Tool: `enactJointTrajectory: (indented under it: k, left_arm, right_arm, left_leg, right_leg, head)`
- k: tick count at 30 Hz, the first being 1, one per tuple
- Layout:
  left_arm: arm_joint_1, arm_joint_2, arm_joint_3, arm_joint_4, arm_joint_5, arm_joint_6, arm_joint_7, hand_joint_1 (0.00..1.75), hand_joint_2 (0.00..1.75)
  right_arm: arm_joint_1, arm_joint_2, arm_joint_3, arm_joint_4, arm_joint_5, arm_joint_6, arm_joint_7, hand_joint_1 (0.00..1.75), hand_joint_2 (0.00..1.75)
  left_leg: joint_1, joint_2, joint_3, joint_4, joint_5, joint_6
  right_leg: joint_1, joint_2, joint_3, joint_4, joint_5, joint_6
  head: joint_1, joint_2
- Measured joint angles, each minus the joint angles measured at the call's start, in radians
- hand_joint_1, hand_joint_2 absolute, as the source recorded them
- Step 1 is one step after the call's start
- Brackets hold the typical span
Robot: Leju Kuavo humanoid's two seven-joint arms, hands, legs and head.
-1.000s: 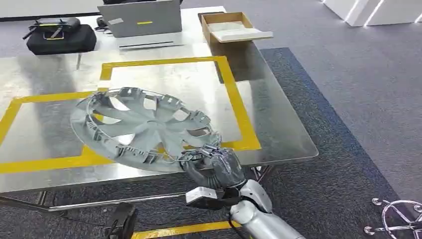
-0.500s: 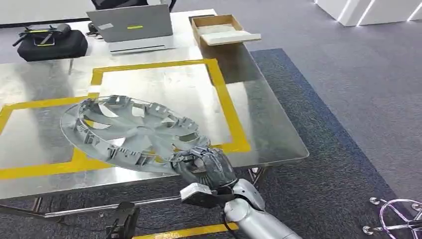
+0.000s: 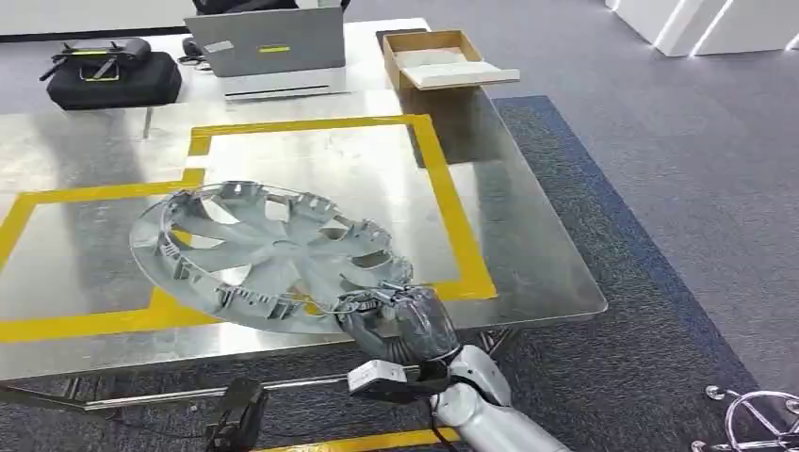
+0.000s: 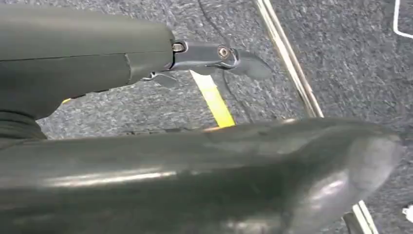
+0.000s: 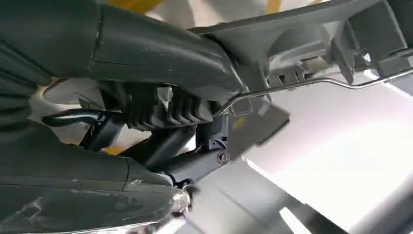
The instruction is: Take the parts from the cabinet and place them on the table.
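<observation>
Item: grey plastic wheel cover point(image 3: 269, 252), ribbed inner side up, with a wire retaining ring point(image 5: 311, 84) running round its rim. It is held tilted above the metal table point(image 3: 528, 254), its near edge higher than its far edge, over the near yellow tape line point(image 3: 85, 320) of the marked rectangle. Whether its lower edge touches the tabletop cannot be told.

Right hand point(image 3: 400, 320): at the table's near edge, clenched on the wheel cover's near rim. In the right wrist view the thumb point(image 5: 160, 48) lies over the rim and the dark fingers point(image 5: 151, 109) curl under it, beside the wire ring.

Left hand point(image 4: 195, 170): hangs below the table over grey carpet point(image 4: 341, 58). One dark finger point(image 4: 219, 53) extends straight; whether the hand is released or clenched cannot be told.

On the table, far side from the wheel cover: a black case point(image 3: 113, 75) at the far left corner, a grey laptop point(image 3: 273, 42) beside it, and an open cardboard box point(image 3: 438, 56) with a white sheet at the far right corner.

Beside the table, on the carpet to the right: a chrome chair base point(image 3: 754, 419).
</observation>
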State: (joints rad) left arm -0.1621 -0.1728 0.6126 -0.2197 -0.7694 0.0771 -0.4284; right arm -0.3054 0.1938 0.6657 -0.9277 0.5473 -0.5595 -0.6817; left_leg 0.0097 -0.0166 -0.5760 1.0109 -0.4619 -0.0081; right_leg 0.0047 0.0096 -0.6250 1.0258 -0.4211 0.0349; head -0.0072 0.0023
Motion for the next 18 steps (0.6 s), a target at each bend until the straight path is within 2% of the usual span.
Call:
enactJointTrajectory:
  k: [2,3,4,5,6,8,9,10,11,13,14,15,16,18]
  left_arm:
    - [0.004,-0.004,0.0,0.0,0.002,0.0,0.0,0.0,0.0]
    - [0.004,-0.006,-0.001,0.0,0.002,0.0,0.0,0.0,0.0]
    - [0.004,-0.006,-0.002,0.0,0.001,0.0,0.0,0.0,0.0]
    - [0.004,-0.006,-0.004,0.0,-0.003,0.0,0.0,0.0,0.0]
    - [0.002,-0.006,-0.005,0.0,-0.004,0.0,0.0,0.0,0.0]
    - [0.001,-0.006,-0.007,0.0,-0.005,0.0,0.001,0.0,0.0]
    - [0.003,-0.006,-0.008,0.0,-0.005,0.0,0.003,0.0,0.0]
    - [0.005,-0.006,-0.008,0.0,-0.005,0.0,0.004,0.0,0.0]
    - [0.005,-0.006,-0.009,0.0,-0.005,0.0,0.004,0.0,0.0]
    - [0.005,-0.005,-0.009,0.0,-0.005,0.0,0.004,0.0,0.0]
    - [0.005,-0.006,-0.009,0.0,-0.005,0.0,0.004,0.0,0.0]
    - [0.003,-0.011,-0.01,0.0,-0.005,0.0,0.005,0.0,0.0]
    - [0.002,-0.011,-0.01,0.0,-0.005,0.0,0.005,0.0,0.0]
    - [0.006,-0.014,-0.01,0.0,-0.005,0.0,0.006,0.0,0.0]
  right_arm:
    - [0.005,-0.001,0.0,0.0,0.073,-0.083,0.009,1.75,1.75]
    - [0.003,-0.001,-0.003,0.0,0.129,-0.092,0.02,1.75,1.75]
    - [0.002,-0.001,-0.01,-0.002,0.184,-0.094,0.024,1.75,1.75]
    - [0.002,-0.001,-0.015,-0.003,0.24,-0.095,0.019,1.75,1.75]
    - [0.005,0.0,-0.022,-0.003,0.29,-0.095,0.009,1.75,1.75]
    - [0.02,0.002,-0.037,-0.003,0.337,-0.096,-0.005,1.75,1.75]
    - [0.027,0.002,-0.041,-0.003,0.341,-0.096,-0.006,1.75,1.75]
    - [0.031,0.002,-0.048,-0.003,0.343,-0.096,-0.007,1.75,1.75]
    - [0.032,0.002,-0.055,-0.003,0.344,-0.096,-0.007,1.75,1.75]
    - [0.031,0.003,-0.066,-0.004,0.346,-0.096,-0.006,1.75,1.75]
    - [0.031,0.003,-0.07,-0.004,0.347,-0.096,-0.006,1.75,1.75]
    - [0.03,0.004,-0.073,-0.004,0.348,-0.096,-0.006,1.75,1.75]
    - [0.03,0.004,-0.076,-0.005,0.348,-0.096,-0.006,1.75,1.75]
    - [0.032,0.004,-0.079,-0.005,0.344,-0.097,-0.007,1.75,1.75]
  left_leg:
    - [0.004,0.001,-0.001,-0.007,0.004,-0.011]
    - [0.004,0.002,0.003,-0.011,0.004,-0.018]
    - [0.005,0.003,0.004,-0.009,-0.004,-0.024]
    - [0.004,0.005,-0.003,0.015,-0.022,-0.029]
    - [0.004,0.006,-0.034,0.077,-0.057,-0.032]
    - [0.005,0.006,-0.12,0.238,-0.126,-0.037]
    - [0.005,0.006,-0.15,0.287,-0.135,-0.039]
    - [0.005,0.006,-0.157,0.29,-0.118,-0.04]
    - [0.007,0.006,-0.143,0.249,-0.078,-0.041]
    - [0.011,0.008,-0.064,0.08,0.021,-0.042]
    - [0.013,0.011,-0.034,0.017,0.036,-0.045]
    - [0.01,0.007,-0.025,-0.006,0.022,-0.041]
    - [0.011,0.005,-0.031,0.002,0.023,-0.028]
    - [0.006,0.005,-0.031,0.002,0.021,-0.014]
  right_leg:
    - [0.004,0.004,-0.007,0.004,0.001,-0.007]
    - [0.005,0.006,-0.006,0.0,0.002,-0.014]
    - [-0.005,0.005,0.003,-0.011,0.007,-0.02]
    - [-0.006,0.006,0.008,-0.015,0.005,-0.024]
    - [-0.006,0.005,0.009,-0.015,0.004,-0.029]
    - [-0.005,0.003,0.01,-0.015,0.001,-0.033]
    - [-0.005,0.002,0.01,-0.015,0.0,-0.033]
    - [-0.005,0.002,0.011,-0.015,-0.002,-0.033]
    - [-0.005,0.002,0.013,-0.014,-0.003,-0.031]
    - [-0.009,0.004,0.018,-0.01,-0.008,-0.023]
    - [-0.007,0.005,0.018,-0.008,-0.012,-0.017]
    - [0.002,0.008,0.01,0.003,-0.015,-0.012]
    - [0.002,0.008,0.008,-0.001,-0.012,-0.009]
    - [-0.001,0.007,0.012,-0.006,-0.011,-0.002]
  head:
    - [-0.002,0.0]
    - [-0.002,0.0]
    - [-0.002,0.0]
    - [-0.005,0.0]
    - [-0.01,0.0]
    - [-0.011,0.0]
    - [-0.012,0.0]
    - [-0.011,0.0]
    - [-0.013,0.0]
    - [-0.012,0.0]
    - [-0.013,0.0]
    - [-0.018,0.0]
    - [-0.014,0.0]
    - [-0.011,0.0]
